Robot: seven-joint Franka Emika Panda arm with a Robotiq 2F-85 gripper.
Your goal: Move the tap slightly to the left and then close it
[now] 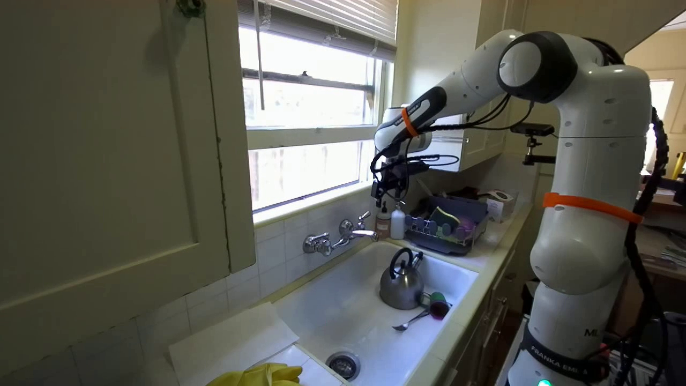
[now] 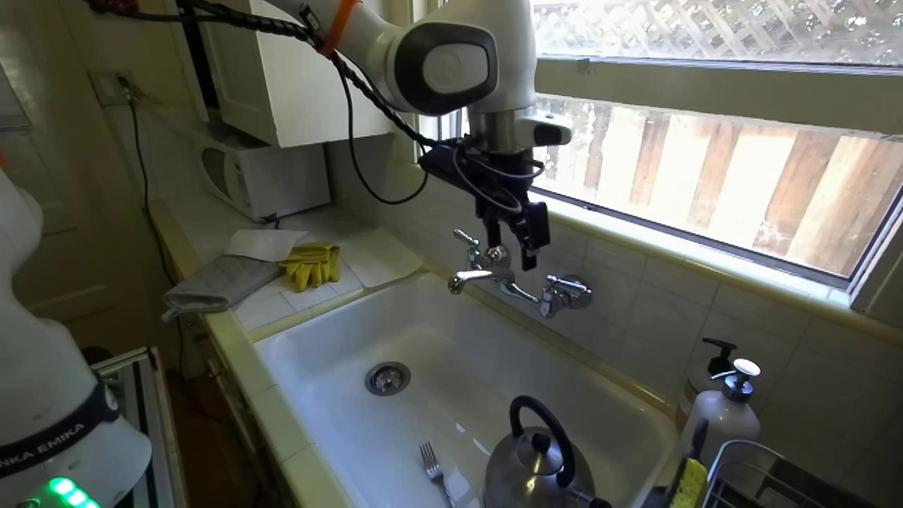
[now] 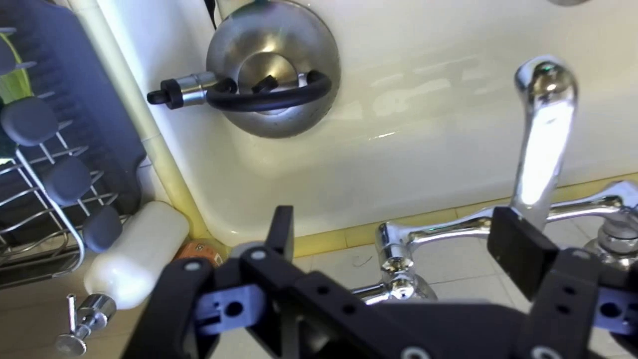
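The chrome tap (image 1: 364, 234) is mounted on the tiled wall above the sink, its spout reaching out over the basin. It also shows in an exterior view (image 2: 480, 277) and the wrist view (image 3: 546, 134). Its handles stand at both ends of the base; one handle (image 3: 396, 271) shows between my fingers in the wrist view. My gripper (image 3: 394, 224) is open and empty, pointing down. In an exterior view the gripper (image 2: 510, 250) hangs just above the tap. One fingertip overlaps the spout's base in the wrist view; whether it touches I cannot tell.
A metal kettle (image 3: 279, 117) stands in the white sink (image 2: 437, 331) with a fork (image 2: 432, 462). A white soap bottle (image 2: 719, 416) and a dish rack (image 1: 445, 230) are at the sink's end. Yellow gloves (image 2: 310, 264) lie on the opposite counter. The window sill (image 2: 635, 243) runs behind the gripper.
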